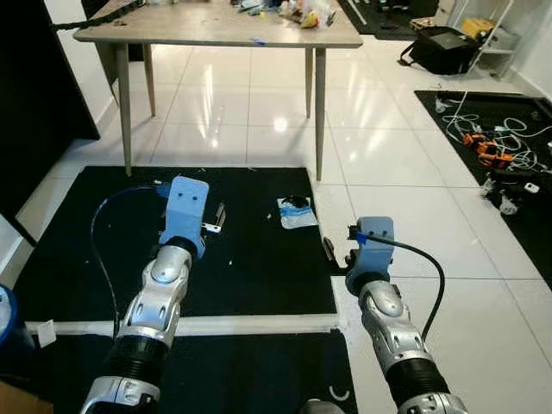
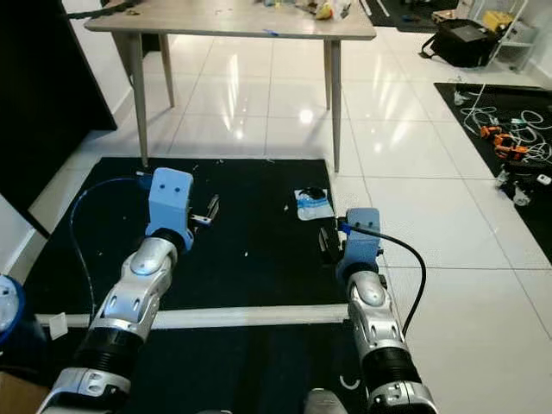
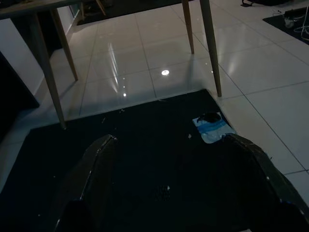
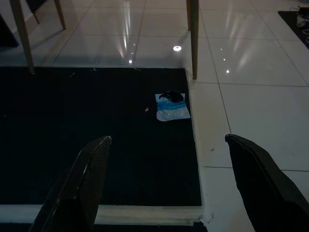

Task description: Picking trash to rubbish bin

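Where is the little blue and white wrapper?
The wrapper lies on the black mat near its right edge, ahead between both grippers, just short of the wooden table's leg.

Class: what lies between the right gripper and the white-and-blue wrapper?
Only bare black floor mat separates the open right gripper from the flat white-and-blue plastic wrapper, shown in the right wrist view.
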`<state>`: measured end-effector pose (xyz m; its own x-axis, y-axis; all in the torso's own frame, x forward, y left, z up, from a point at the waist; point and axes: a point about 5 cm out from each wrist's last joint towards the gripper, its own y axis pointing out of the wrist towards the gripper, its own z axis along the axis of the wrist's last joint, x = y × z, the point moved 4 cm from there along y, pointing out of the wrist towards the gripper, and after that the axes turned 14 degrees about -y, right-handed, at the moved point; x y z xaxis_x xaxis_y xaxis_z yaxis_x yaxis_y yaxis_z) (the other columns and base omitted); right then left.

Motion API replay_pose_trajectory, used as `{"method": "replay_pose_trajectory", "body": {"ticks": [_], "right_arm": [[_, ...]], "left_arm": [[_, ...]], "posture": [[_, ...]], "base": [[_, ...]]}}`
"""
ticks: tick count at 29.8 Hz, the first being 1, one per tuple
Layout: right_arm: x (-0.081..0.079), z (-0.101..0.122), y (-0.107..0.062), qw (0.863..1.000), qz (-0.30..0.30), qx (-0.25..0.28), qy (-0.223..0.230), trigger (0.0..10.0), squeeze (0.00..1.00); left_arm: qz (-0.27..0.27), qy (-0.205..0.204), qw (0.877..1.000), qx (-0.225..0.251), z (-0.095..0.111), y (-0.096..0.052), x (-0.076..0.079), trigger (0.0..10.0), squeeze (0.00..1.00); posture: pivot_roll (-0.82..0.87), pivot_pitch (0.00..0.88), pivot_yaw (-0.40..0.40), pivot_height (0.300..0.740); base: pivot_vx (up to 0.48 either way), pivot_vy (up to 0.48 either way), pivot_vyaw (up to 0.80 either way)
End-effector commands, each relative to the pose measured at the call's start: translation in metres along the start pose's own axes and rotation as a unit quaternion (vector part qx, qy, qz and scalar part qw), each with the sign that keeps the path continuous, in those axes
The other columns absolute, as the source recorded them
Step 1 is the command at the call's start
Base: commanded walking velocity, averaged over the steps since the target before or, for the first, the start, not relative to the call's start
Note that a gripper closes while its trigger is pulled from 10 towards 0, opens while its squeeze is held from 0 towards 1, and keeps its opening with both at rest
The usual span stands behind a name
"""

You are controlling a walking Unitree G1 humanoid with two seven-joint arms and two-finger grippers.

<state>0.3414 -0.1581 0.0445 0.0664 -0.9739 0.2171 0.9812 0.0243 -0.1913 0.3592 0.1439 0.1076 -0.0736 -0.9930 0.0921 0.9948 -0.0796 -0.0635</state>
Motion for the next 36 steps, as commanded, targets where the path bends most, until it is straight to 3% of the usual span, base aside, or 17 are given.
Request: {"method": "replay_pose_trajectory", "body": {"ticks": [1, 29, 36], "right_arm": [[0.0055, 0.0039, 0.0004, 1.0, -0.008, 0.007, 0.003, 10.0, 0.0], [0.0038, 0.0038, -0.0043, 1.0, -0.009, 0.011, 0.015, 10.0, 0.0], [0.0058, 0.0067, -0.0054, 0.999, -0.014, 0.02, 0.025, 10.0, 0.0]], "left_arm": [[0.004, -0.004, 1.0, 0.001, 0.0002, -0.0015, -0.0021, 10.0, 0.02], [0.003, -0.012, 1.0, 0.003, 0.0018, -0.0024, 0.001, 10.0, 0.01], [0.003, -0.014, 1.0, -0.001, 0.0005, -0.0027, 0.0, 10.0, 0.0]], "posture": [[-0.07, 0.024, -0.037, 0.74], [-0.09, 0.037, -0.038, 0.74], [-0.09, 0.04, -0.033, 0.74]], "base": [[0.296, 0.0, 0.0], [0.297, 0.0, 0.0], [0.298, 0.0, -0.61]]}}
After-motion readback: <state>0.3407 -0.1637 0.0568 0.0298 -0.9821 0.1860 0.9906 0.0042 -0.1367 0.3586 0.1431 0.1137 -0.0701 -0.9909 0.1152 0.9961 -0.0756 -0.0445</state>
